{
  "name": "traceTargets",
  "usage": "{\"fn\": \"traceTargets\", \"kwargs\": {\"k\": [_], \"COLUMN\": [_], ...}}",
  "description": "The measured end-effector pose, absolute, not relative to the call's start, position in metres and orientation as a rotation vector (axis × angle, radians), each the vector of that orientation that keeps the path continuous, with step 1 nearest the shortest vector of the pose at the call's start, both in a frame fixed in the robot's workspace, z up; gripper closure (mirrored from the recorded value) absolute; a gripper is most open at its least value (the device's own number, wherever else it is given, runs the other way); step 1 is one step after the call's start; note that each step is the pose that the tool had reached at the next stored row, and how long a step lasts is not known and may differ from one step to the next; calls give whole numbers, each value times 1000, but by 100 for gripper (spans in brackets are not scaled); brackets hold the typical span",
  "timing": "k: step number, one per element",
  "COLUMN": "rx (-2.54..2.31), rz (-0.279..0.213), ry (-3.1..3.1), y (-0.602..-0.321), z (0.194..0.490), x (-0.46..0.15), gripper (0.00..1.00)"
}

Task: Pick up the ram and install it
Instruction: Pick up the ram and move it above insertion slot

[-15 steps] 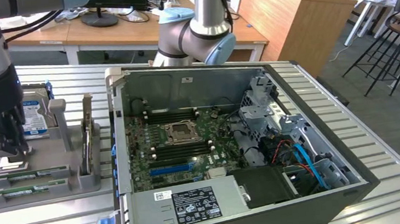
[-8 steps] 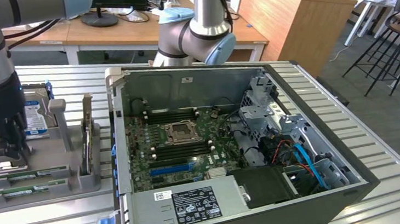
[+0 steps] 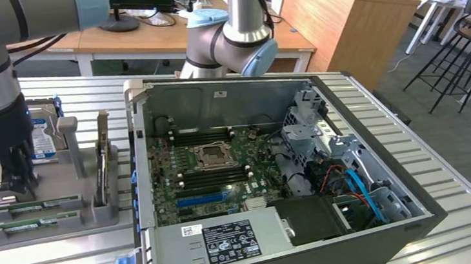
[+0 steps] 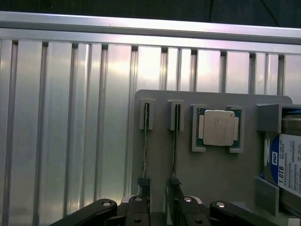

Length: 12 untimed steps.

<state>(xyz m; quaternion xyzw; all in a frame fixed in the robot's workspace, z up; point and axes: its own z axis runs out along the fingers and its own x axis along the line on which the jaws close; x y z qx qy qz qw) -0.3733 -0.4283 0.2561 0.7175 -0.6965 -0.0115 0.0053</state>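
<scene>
At the exterior view's left, the gripper [image 3: 9,186] hangs just above a grey tray [image 3: 55,232], and its fingers stand apart with nothing between them. Below it the ram [image 3: 33,206] stands on its long edge in the tray's holders. A twin stick [image 3: 30,224] stands parallel just beside it, on the side nearer to the camera. Further along the tray stand a hard drive [image 3: 43,143] and an upright expansion card [image 3: 101,159]. To the exterior view's right of the tray is the open computer case [image 3: 214,95], with the motherboard [image 3: 209,173] inside and a power supply [image 3: 220,240] at its near edge. From the wrist camera, the gripper [image 4: 161,200] is over one end of the ram [image 4: 175,146] and the twin stick [image 4: 146,146], and a processor [image 4: 218,127] sits in the tray beside the ram.
</scene>
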Motion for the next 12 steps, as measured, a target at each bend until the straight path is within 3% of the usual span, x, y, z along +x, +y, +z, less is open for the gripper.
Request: {"fn": "traceTargets", "kwargs": {"k": [12], "rx": [2246], "rz": [-36], "ry": [-2181], "y": [-435], "z": [255], "x": [-373], "gripper": [70]}}
